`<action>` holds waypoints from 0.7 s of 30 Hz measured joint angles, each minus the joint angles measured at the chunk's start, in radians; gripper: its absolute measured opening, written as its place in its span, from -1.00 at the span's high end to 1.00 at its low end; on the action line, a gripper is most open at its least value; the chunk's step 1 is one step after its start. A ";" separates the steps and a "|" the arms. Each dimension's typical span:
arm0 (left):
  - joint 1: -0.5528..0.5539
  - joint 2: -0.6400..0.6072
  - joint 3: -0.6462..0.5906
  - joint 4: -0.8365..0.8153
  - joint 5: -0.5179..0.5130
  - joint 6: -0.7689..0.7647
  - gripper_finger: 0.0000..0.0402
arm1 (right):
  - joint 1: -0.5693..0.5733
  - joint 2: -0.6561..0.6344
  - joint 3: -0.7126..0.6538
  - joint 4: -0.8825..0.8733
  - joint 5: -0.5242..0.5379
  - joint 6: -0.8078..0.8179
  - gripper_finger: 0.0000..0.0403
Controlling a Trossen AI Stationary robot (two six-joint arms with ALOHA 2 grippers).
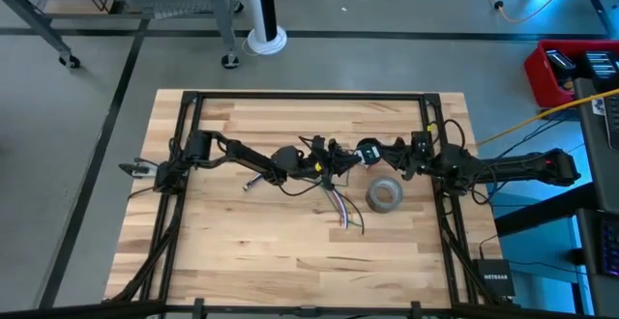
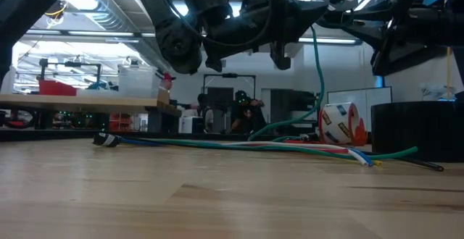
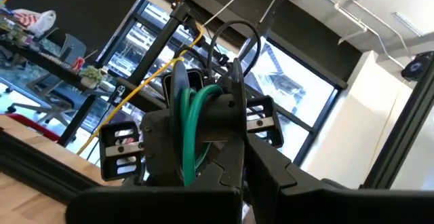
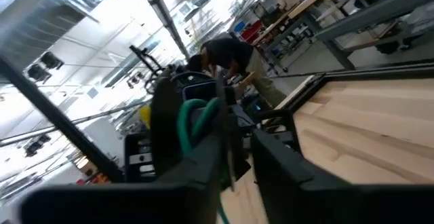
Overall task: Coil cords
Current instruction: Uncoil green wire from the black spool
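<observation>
Two grippers are meeting above the middle of our light wooden table (image 1: 242, 251): our left gripper (image 1: 334, 159) is pinching the looped dark green wire (image 3: 196, 122), our right gripper (image 1: 372, 152) is closing on it too, while the multicoloured strand bundle (image 2: 290, 147) is lying beside the grey tape roll (image 1: 384, 195).

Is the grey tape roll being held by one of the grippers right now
No, the grey tape roll lies flat on the table, apart from both arms.
</observation>
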 joint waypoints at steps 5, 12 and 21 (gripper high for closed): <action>0.000 -0.001 0.000 -0.003 -0.001 0.004 0.99 | 0.000 0.001 0.000 0.017 -0.014 -0.028 0.94; 0.001 -0.001 0.000 -0.002 0.000 0.000 0.89 | 0.000 0.000 0.000 0.018 -0.014 -0.025 0.96; 0.006 -0.001 0.000 0.005 0.000 -0.023 0.51 | 0.000 0.000 0.000 0.019 -0.014 -0.023 0.98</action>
